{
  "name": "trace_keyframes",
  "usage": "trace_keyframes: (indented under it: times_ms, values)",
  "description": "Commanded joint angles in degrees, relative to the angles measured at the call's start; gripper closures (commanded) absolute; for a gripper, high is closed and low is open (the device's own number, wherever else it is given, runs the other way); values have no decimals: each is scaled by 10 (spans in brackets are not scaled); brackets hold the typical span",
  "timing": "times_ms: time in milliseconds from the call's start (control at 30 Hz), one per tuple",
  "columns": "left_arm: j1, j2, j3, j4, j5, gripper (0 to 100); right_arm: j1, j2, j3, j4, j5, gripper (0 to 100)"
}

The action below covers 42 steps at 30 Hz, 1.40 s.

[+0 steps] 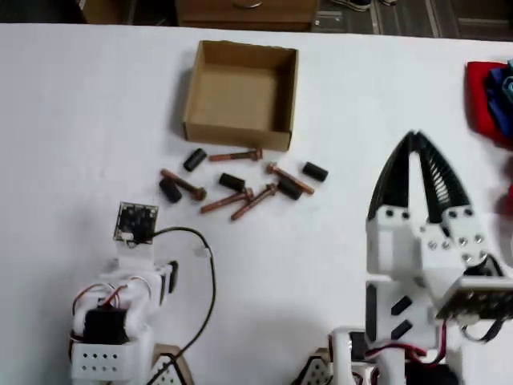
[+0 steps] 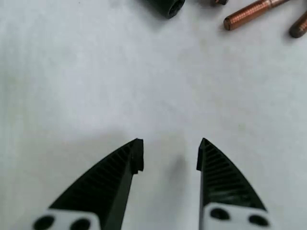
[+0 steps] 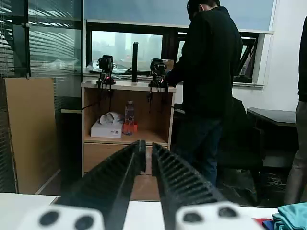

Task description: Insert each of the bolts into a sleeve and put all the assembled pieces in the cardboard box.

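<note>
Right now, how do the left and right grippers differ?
Left gripper is open; right gripper is shut. Left gripper points down at the table, near a sleeve and bolts; right gripper is raised, pointing level at the room. Both have black ribbed fingers and hold nothing.

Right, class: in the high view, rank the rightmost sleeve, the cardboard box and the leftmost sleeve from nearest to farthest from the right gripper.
1. Rightmost sleeve, just left of the right gripper.
2. Cardboard box, farther left and farther back.
3. Leftmost sleeve, at the far left end of the scattered parts.
</note>
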Motion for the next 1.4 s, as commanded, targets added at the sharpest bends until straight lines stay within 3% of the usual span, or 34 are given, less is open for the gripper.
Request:
trace_keyframes:
  times_ms: [0,267,400,633,833,1000,1200,1367]
  values:
    - [-4,-14,10,3,-2,797,7,112,-102,0,4,977]
    - [-4,-14,10,3,-2,797,7,429,-326,-34,4,977]
    - [-4,-14,10,3,-2,797,3,578,-386,-4,4,977]
    - [-4,-14,10,3,-2,797,-71,801,-359,324,8,977]
    - [-4,-14,10,3,-2,797,-71,919,-416,549,11,974]
    - [-4,-14,10,3,-2,797,-67,985,-536,554,86,954]
    - [-4,-14,10,3,-2,797,-72,1084,-676,563,102,738]
    - [-4,-14,10,3,-2,797,-79,1156,-772,563,215,712]
